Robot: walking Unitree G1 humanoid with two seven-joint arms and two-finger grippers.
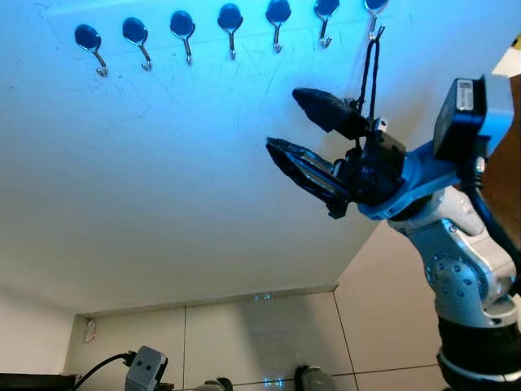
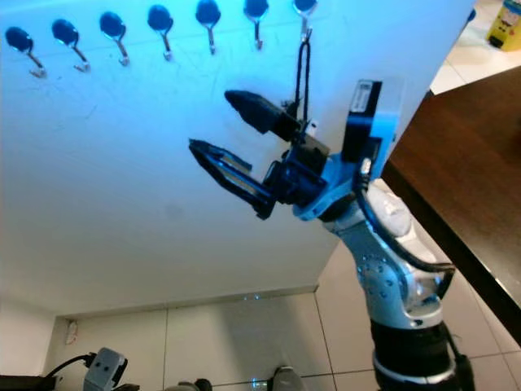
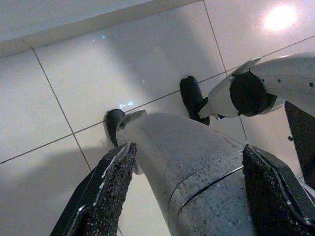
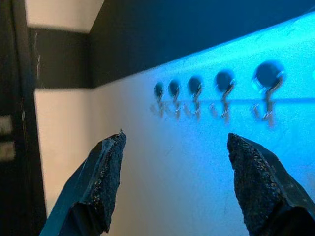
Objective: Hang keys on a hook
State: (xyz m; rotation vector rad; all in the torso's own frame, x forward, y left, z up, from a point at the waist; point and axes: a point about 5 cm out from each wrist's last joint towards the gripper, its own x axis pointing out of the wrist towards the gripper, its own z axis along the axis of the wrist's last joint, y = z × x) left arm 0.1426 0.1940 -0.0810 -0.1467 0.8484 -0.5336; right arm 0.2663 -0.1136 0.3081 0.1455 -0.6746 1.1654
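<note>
Right gripper [image 1: 297, 125]: jaws spread wide and released, nothing between the two long black fingers [image 1: 326, 110]. It sits at centre right of the head frame, raised against the white wall panel [image 1: 163, 187], fingers pointing toward the left of the frame. In the right wrist view the rough black pads [image 4: 106, 172] frame the wall, apart from it.

Thin black cord loop [image 1: 371, 77]: hangs from the rightmost small metal hook [image 1: 374, 20] at the top right of the frame and runs down to just behind the gripper's wrist. The keys themselves cannot be made out; the lower end of the cord is hidden by the gripper body.

A row of metal hooks with dark round bases [image 1: 183, 32] runs across the top of the frame, from upper left to upper right; the other six are bare.

Left gripper [image 3: 187, 196]: jaws apart and released, pointing down at the pale tiled floor [image 3: 59, 98], with the robot's grey leg [image 3: 187, 162] between the pads.

Bottom left of the head frame: the left arm's grey wrist camera with its black cable, held above the floor.
</note>
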